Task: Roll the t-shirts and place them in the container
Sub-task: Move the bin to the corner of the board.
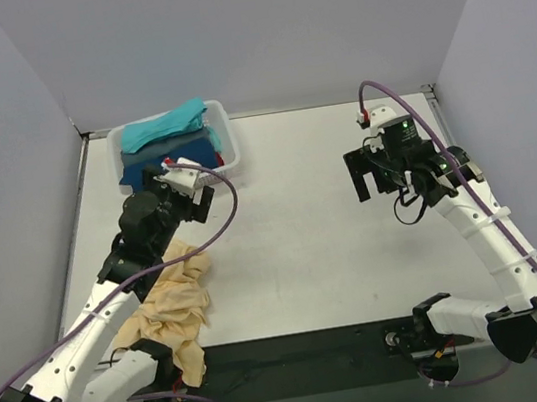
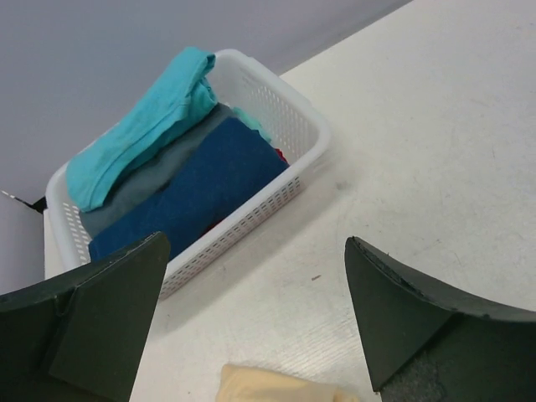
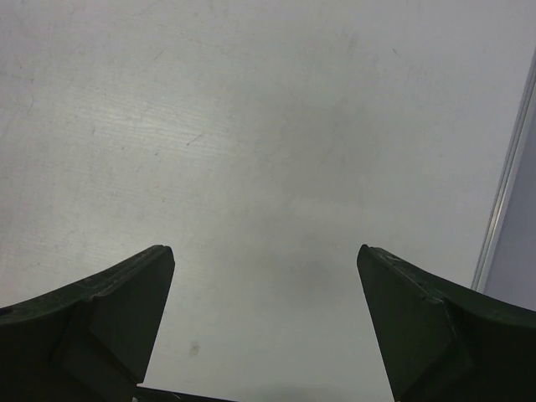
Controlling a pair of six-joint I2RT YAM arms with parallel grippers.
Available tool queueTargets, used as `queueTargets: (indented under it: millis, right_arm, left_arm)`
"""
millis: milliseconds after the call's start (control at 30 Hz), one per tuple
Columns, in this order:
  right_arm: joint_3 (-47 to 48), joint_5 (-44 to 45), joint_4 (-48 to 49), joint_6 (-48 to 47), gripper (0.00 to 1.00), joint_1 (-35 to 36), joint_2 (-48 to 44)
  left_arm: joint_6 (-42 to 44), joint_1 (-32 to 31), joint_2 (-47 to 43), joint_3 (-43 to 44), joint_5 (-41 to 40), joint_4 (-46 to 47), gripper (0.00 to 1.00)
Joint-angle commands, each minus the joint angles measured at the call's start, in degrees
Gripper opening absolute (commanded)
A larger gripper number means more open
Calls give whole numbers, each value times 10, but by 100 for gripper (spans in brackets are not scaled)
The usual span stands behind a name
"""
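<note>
On the table (image 1: 307,256) by my left arm (image 1: 78,349) I see the tan t-shirt (image 1: 174,301) crumpled, both jaws wide open.

Left arm (image 1: 69,357), right arm (image 1: 490,228): white links, black joints (image 1: 146,224), purple cables (image 1: 231,198). Left claw (image 2: 255,251), right claw (image 3: 264,251): dark green wedges.

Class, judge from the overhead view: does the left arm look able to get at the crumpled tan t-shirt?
Probably yes. The tan t-shirt lies uncovered on the table close beside the left arm. The left hand is open and empty, though it faces the basket and would need to swing back.
</note>
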Motion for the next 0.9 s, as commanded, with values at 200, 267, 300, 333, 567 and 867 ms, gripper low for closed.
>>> queueTargets:
  millis: [200,267,300,333,567,867]
  right_arm:
    - [16,-90,34,-91,100,3,31]
    - [14,-98,53,-111,100,3,38]
    - [13,-101,58,-112,100,2,46]
    - [12,-99,69,-114,100,2,50]
    - [17,-97,88,-132,100,1,82]
    - [14,-96,87,-114,100,-7,105]
  left_arm:
    - [-77,117,198,266,64,-86,97]
    - [-81,135,249,322,56,-83,97]
    - [-86,139,267,339,38,-83,97]
    - [-89,141,305,362,31,-95,97]
    - [-197,229,472,552,124,-213,97]
    - [-189,248,560,578,118,-190,0]
